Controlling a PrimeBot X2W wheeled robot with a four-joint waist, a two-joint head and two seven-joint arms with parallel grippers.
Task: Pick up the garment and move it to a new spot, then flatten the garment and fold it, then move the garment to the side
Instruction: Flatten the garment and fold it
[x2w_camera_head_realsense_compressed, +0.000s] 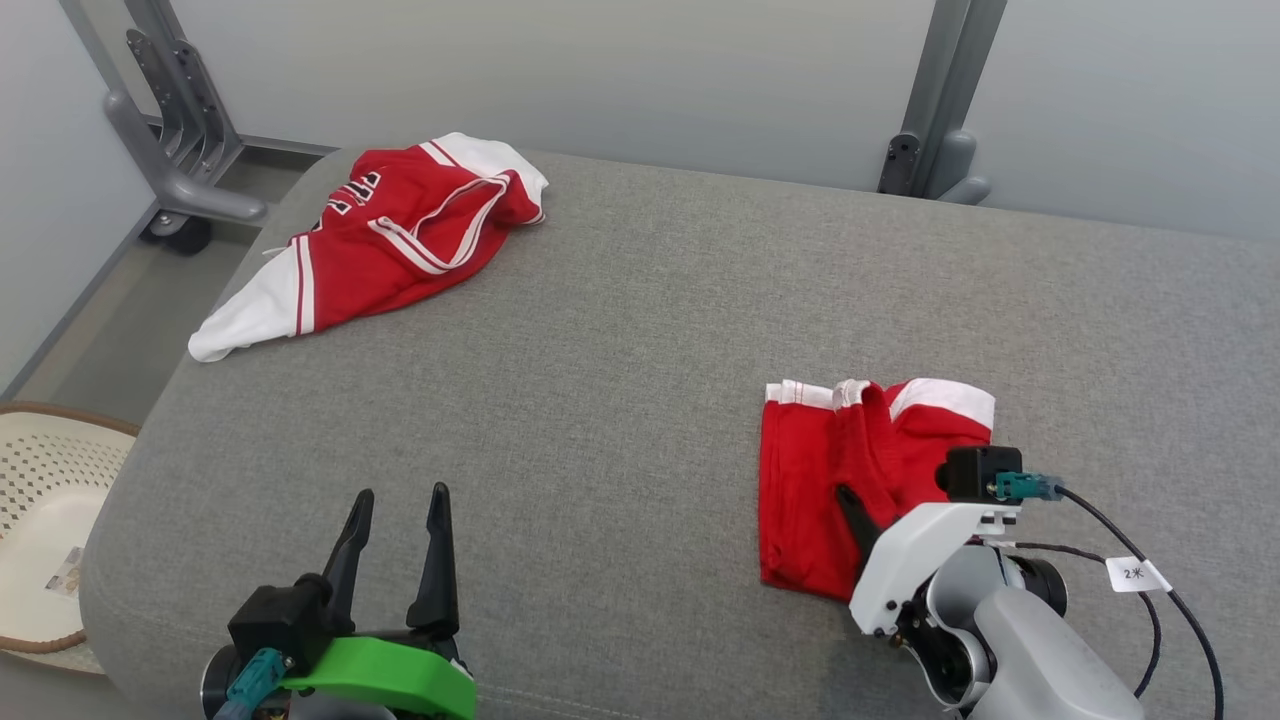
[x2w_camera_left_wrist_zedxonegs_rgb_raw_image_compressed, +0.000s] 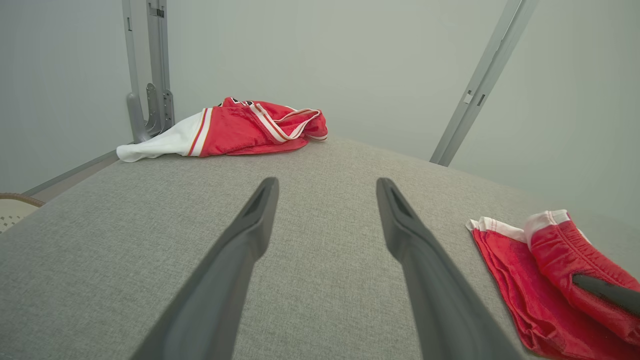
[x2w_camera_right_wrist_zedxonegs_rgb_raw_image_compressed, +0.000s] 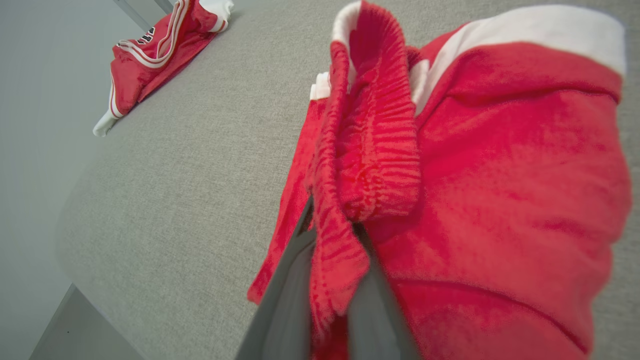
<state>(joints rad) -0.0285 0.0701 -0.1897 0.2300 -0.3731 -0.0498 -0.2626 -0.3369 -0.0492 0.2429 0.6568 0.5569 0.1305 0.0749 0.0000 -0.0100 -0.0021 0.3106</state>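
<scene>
Right gripper (x2w_camera_head_realsense_compressed: 850, 505): closest to the lens in its own wrist view; fingers pressed together, pinching a fold of ruched waistband (x2w_camera_right_wrist_zedxonegs_rgb_raw_image_compressed: 370, 150).
Shorts (x2w_camera_head_realsense_compressed: 830, 470): red, folded into a thick pad, lying on the near right part of the grey cushion (x2w_camera_head_realsense_compressed: 620, 330); near right corner hidden under the wrist.
Feel: judged light, soft and limp; layers likely to slide over each other and fall open if lifted by one layer alone.
Hold: best taken at the elastic waistband, thick and ribbed, through all layers; smooth red panels probably slippery and prone to sag.
Heading: white bands (x2w_camera_head_realsense_compressed: 940, 395) at the far edge, pointing away from the robot; waistband fold running up the middle toward them.
Long axis: seemingly near to far in the head view, tilted slightly; pad close to square, so not certain.
Left gripper (x2w_camera_head_realsense_compressed: 400, 492): fingers spread wide, nothing between them, over bare cushion at the near left, well apart from the shorts.
Jersey (x2w_camera_head_realsense_compressed: 400, 240): red and white, crumpled, at the far left corner of the cushion, well apart from both grippers.
Basket (x2w_camera_head_realsense_compressed: 40, 480): pale, perforated, on the floor beyond the cushion's left edge.
Frame (x2w_camera_head_realsense_compressed: 170, 150): grey metal posts against the wall behind.
</scene>
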